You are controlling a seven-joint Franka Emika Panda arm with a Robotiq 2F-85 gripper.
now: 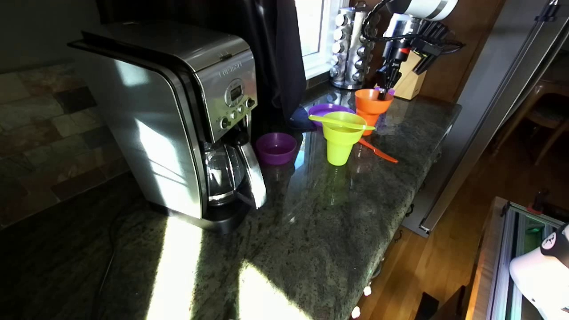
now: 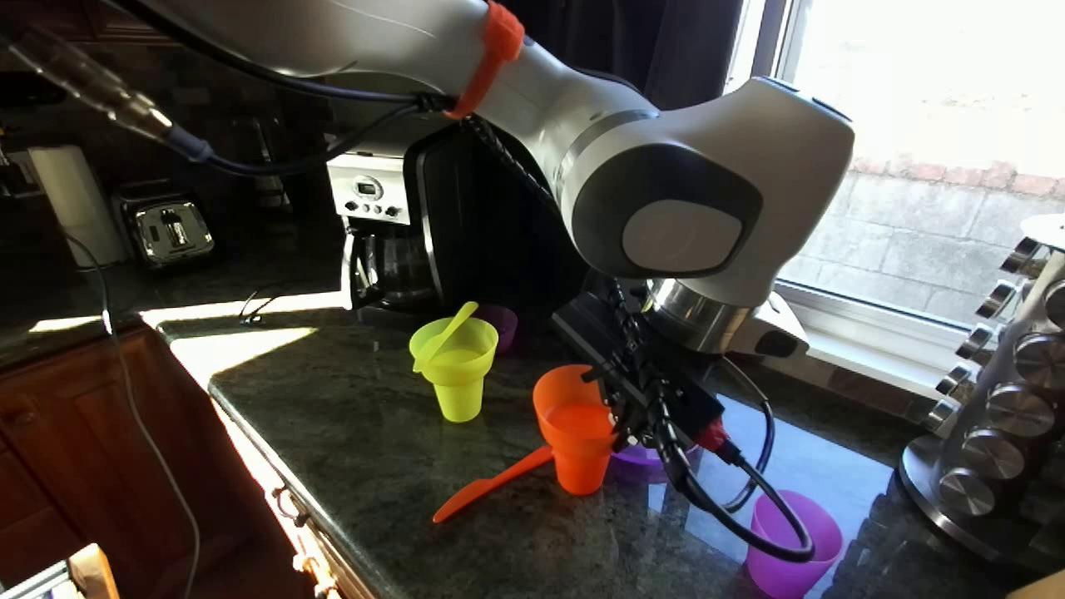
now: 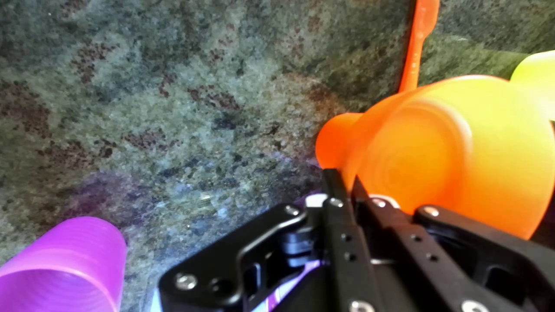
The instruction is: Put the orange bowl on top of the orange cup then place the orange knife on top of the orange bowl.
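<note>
"Nearest us in the wrist view is our hand (image 3: 345, 180), clenched on the wall of the orange bowl (image 3: 451, 151), which we hold right over the orange cup (image 2: 581, 472). Is it seated?"

"In an exterior view they seem to meet, but we can't tell how snugly. Before releasing, we'd centre and level the bowl on the cup, then ease it straight down."

"And letting go?"

"Gently. Our grip straddles the bowl's wall, so we'd part it just enough, then rise straight up; any sideways pull could drag the bowl off the cup."

"The orange knife (image 2: 482, 489)?"

"On the worktop (image 2: 374, 449) near the cup's base, handle end towards it. That comes after."
</note>
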